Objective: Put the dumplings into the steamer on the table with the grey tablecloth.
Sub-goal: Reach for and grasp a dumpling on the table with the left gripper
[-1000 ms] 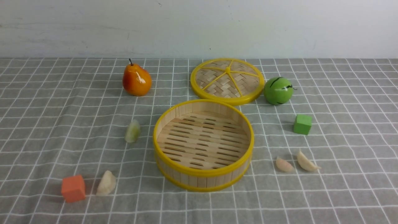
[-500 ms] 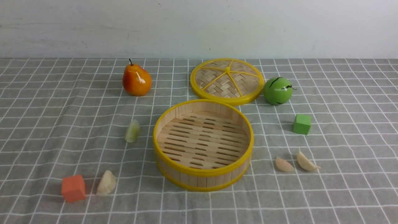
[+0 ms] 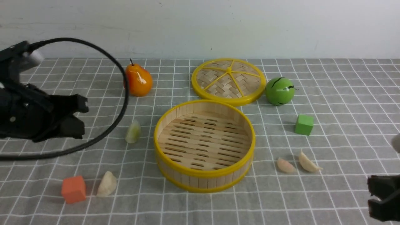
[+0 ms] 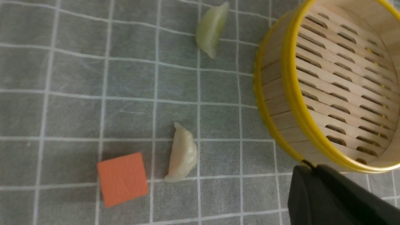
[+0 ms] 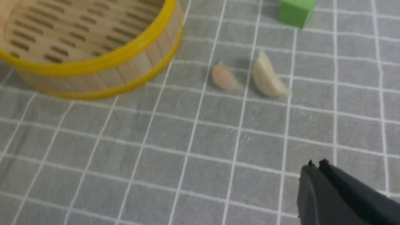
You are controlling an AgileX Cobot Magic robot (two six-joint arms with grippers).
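The steamer (image 3: 204, 175) stands empty in the middle of the table's grey tablecloth (image 3: 343, 109). A pale green dumpling (image 3: 133, 131) lies left of it and a cream one (image 3: 107, 183) lies front left. A pinkish dumpling (image 3: 285, 165) and another cream one (image 3: 307, 162) lie front right. My left gripper (image 3: 82, 117) hovers at the far left, shut and empty, its tips (image 4: 307, 167) well left of the steamer's wall (image 4: 278, 100). My right gripper (image 3: 370, 195) sits at the bottom right corner, shut and empty (image 5: 316, 164), short of the pinkish (image 5: 223, 77) and cream (image 5: 267, 76) dumplings.
A woven lid (image 3: 228, 80) lies behind the steamer, a pear (image 3: 137, 80) to its left, a green round fruit (image 3: 279, 91) to its right. A green cube (image 3: 304, 124) sits right of the steamer. An orange cube (image 3: 73, 188) sits just left of the front-left cream dumpling. The left arm's cable (image 3: 124, 81) loops before the pear.
Both arms have come into view, the left from the left edge and the right at the bottom right corner. Nothing on the cloth has moved.
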